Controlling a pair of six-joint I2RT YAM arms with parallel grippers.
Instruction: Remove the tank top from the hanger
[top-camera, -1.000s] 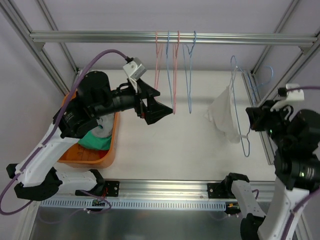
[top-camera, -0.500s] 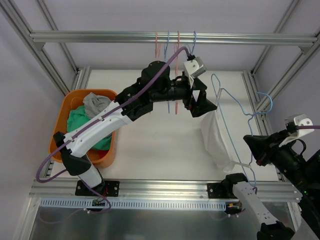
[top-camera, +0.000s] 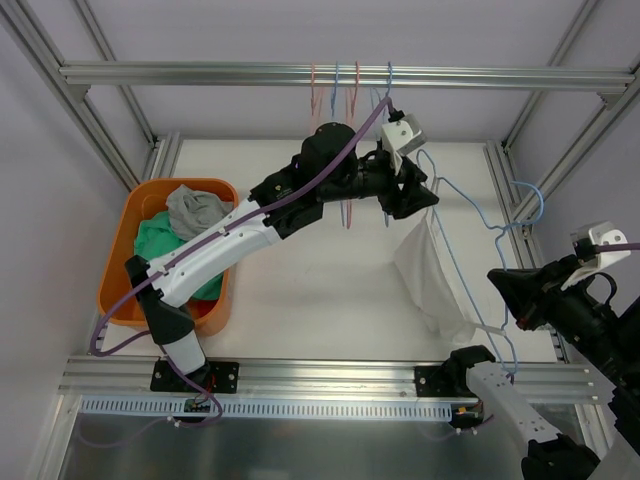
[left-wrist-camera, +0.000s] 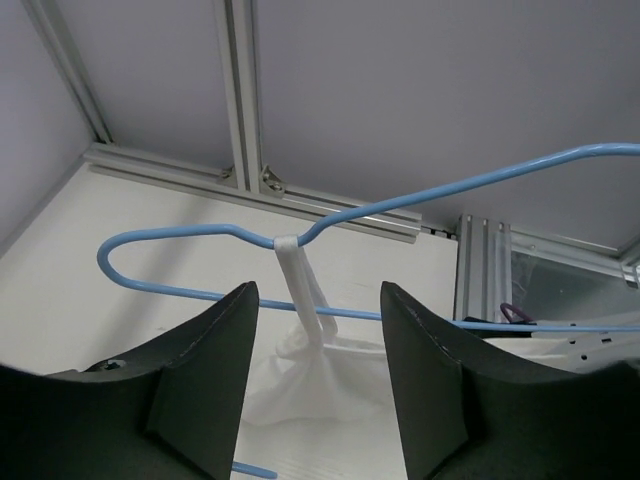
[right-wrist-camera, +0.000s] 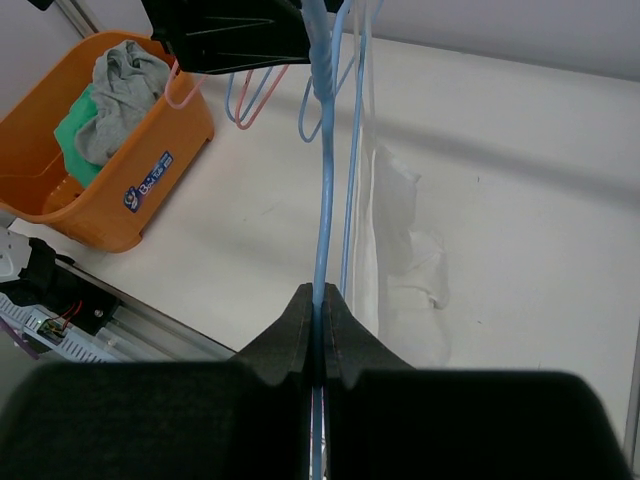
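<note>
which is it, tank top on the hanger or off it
On. The white tank top hangs under the blue hanger, and the left wrist view shows its strap looped over the wire.

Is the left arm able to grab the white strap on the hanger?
Probably yes. The left gripper is open, and the tank top strap on the blue hanger hangs ahead between its fingers, nothing blocking.

Robotics laboratory test cell. Evidence: aluminium extrusion frame (top-camera: 330, 75) enclosing a white counter (top-camera: 300, 290); blank grey walls (left-wrist-camera: 400, 80); cabled robot arm (top-camera: 230, 235) bolted to a base rail (top-camera: 330, 378); orange basket (top-camera: 113, 270) of garments.
</note>
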